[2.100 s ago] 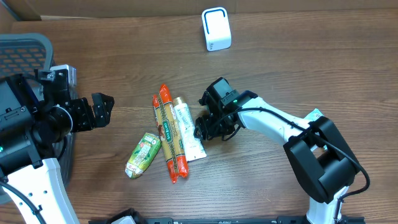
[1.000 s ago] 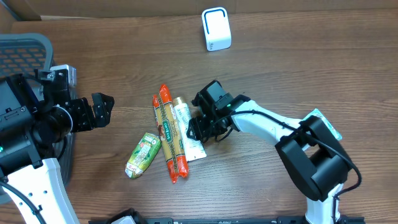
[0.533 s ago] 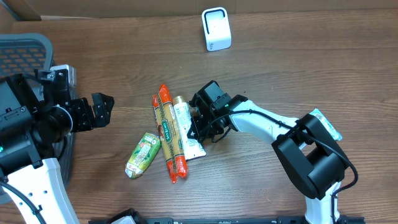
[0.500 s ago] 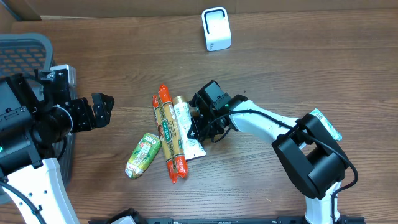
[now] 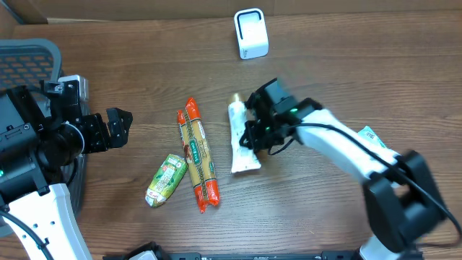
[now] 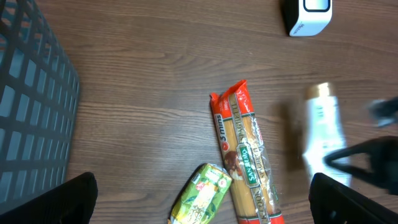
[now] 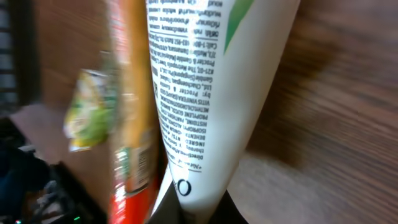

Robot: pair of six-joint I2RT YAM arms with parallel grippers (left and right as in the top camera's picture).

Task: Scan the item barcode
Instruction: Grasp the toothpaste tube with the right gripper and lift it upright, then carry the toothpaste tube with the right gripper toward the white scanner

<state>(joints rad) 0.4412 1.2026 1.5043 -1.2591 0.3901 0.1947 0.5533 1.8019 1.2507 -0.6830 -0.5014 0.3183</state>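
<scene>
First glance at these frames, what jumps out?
The white tube at mid-table stands out first, clamped in the right end effector and held apart from the orange-ended pasta pack and green pouch nearer the left arm. Next is the white scanner standing at the far edge. The left end effector hangs open beside the grey basket.

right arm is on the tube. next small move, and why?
Probably carry the white tube toward the scanner. The right gripper is shut on the tube's lower half, the tube is held apart from the pasta packet, and the scanner stands well away at the table's far side. Which face bears the barcode I cannot tell.
</scene>
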